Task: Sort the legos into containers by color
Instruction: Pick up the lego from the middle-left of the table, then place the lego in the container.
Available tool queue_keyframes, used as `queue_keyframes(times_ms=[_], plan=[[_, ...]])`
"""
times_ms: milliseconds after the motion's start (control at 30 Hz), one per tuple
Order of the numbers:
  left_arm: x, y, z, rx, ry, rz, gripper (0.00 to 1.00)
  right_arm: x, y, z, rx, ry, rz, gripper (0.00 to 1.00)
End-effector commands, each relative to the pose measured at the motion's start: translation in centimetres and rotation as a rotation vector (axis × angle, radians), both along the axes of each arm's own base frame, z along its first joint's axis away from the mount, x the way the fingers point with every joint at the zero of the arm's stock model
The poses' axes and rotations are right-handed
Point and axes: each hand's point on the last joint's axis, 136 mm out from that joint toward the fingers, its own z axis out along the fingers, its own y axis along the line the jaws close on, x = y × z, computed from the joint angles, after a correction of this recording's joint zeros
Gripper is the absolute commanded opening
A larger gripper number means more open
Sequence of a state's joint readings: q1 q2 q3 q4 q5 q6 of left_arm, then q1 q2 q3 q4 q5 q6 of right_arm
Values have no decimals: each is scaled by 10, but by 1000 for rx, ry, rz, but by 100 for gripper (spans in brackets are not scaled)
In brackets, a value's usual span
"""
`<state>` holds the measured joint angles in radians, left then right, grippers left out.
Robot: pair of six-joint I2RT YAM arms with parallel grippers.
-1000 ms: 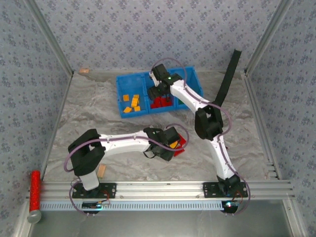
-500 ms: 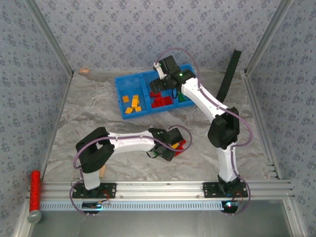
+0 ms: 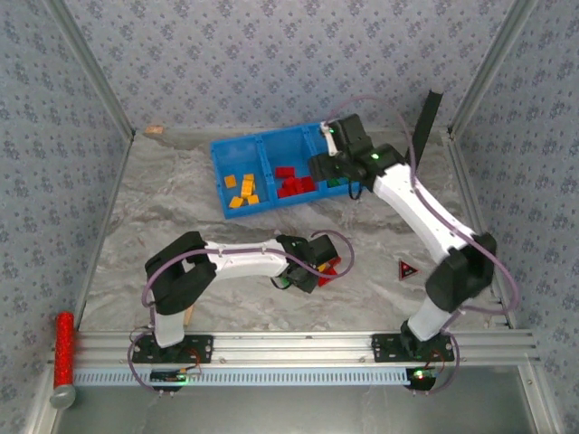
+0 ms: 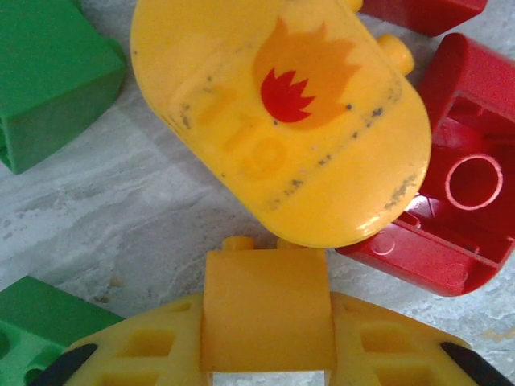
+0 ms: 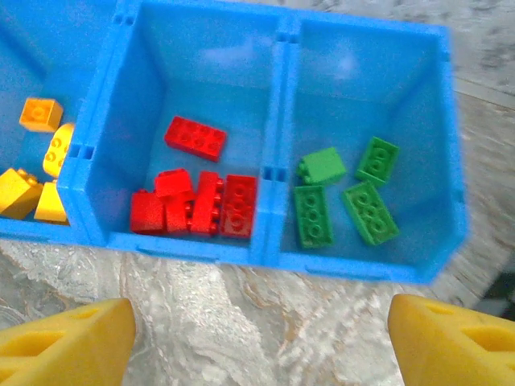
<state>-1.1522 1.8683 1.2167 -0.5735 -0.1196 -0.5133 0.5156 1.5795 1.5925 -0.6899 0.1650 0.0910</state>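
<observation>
Left pincer [image 4: 265, 350] is gripping a small yellow-orange plastic brick [image 4: 265, 297] low over the table [image 4: 121, 209], likely snagging the round yellow plastic piece [image 4: 282, 121] just beside it, while right pincer [image 5: 261, 338] is hovering open and empty above the bright blue plastic bin [image 5: 362, 269].

Long red cylinder [image 3: 64, 348] lies at near-left rail. Tan wooden block [image 3: 187, 314] on marbled worktop [image 3: 145, 208], well apart from it.
</observation>
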Motion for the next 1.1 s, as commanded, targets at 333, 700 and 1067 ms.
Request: queue_keyframes(times_ms=[333, 700, 1067], plan=[[65, 40, 123, -232, -131, 150, 25, -127, -46, -82, 224, 87, -158, 84], [174, 136, 175, -254, -344, 419, 26, -178, 23, -123, 182, 156, -36, 85], [254, 171, 140, -208, -314, 546, 25, -202, 112, -163, 22, 288, 62, 83]])
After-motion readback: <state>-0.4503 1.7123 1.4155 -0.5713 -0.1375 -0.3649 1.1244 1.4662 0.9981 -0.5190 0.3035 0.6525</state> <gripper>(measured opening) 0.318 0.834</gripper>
